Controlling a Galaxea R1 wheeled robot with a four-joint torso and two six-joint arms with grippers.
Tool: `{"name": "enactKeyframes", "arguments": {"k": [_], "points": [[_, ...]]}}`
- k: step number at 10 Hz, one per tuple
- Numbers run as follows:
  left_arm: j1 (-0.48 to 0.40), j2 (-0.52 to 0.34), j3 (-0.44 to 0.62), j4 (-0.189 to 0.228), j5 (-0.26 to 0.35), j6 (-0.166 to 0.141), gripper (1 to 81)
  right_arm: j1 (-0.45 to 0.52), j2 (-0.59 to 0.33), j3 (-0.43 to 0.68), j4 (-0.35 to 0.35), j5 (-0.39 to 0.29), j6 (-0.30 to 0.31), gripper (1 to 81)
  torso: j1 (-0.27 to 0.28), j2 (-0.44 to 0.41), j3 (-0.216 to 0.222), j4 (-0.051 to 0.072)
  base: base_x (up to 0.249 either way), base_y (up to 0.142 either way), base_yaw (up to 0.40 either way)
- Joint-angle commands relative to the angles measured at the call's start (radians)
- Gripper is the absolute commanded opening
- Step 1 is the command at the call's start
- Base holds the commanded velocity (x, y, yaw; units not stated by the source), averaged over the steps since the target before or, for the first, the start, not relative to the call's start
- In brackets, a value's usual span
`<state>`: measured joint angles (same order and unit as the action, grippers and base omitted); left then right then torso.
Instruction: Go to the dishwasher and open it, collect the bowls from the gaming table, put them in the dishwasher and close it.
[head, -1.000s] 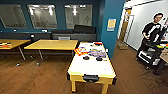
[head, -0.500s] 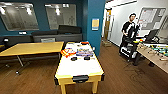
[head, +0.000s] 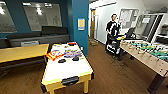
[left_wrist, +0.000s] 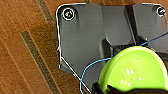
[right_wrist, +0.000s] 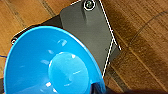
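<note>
A lime-green bowl hangs close under the left wrist camera, above the robot's dark base plate and the wood floor, with my left gripper shut on its rim. A bright blue bowl is held the same way by my right gripper. In the head view the gaming table, white with a yellowish edge, stands ahead to the left and carries colourful game boxes. Two small dark round pieces lie on it; I cannot tell whether they are bowls. The dishwasher is out of view.
A green-pitched football table stands at the right. A person stands behind a control rig near the corridor. A yellow table and a dark sofa sit at the left, beside a blue pillar.
The whole head view has swung to the right: the white table has slid leftward in the picture, and the person and football table have come further in. Things themselves look unmoved.
</note>
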<state>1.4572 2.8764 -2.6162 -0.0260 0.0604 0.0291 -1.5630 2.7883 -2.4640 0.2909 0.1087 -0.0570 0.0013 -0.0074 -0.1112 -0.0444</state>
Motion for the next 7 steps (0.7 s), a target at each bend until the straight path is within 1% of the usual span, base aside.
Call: {"name": "enactKeyframes", "arguments": {"k": [1, 3, 5, 7], "points": [[-0.042, 0.0, -0.013, 0.014, 0.065, 0.006, 1.0, 0.031, -0.008, -0.004, -0.002, -0.061, -0.001, 1.0, 0.0, 0.0, 0.0, 0.0, 0.0, 0.0, -0.397], [-0.039, 0.006, -0.013, 0.014, 0.065, 0.006, 1.0, 0.031, 0.015, -0.032, -0.004, -0.061, -0.001, 1.0, 0.0, 0.0, 0.0, 0.0, 0.0, 0.0, -0.397], [-0.034, 0.006, -0.015, 0.014, 0.065, 0.006, 1.0, 0.028, 0.053, -0.091, -0.006, -0.061, -0.001, 1.0, 0.0, 0.0, 0.0, 0.0, 0.0, 0.0, -0.397], [-0.034, 0.008, -0.015, 0.014, 0.065, 0.006, 1.0, 0.028, 0.061, -0.105, -0.006, -0.061, -0.001, 1.0, 0.0, 0.0, 0.0, 0.0, 0.0, 0.0, -0.396]]}}
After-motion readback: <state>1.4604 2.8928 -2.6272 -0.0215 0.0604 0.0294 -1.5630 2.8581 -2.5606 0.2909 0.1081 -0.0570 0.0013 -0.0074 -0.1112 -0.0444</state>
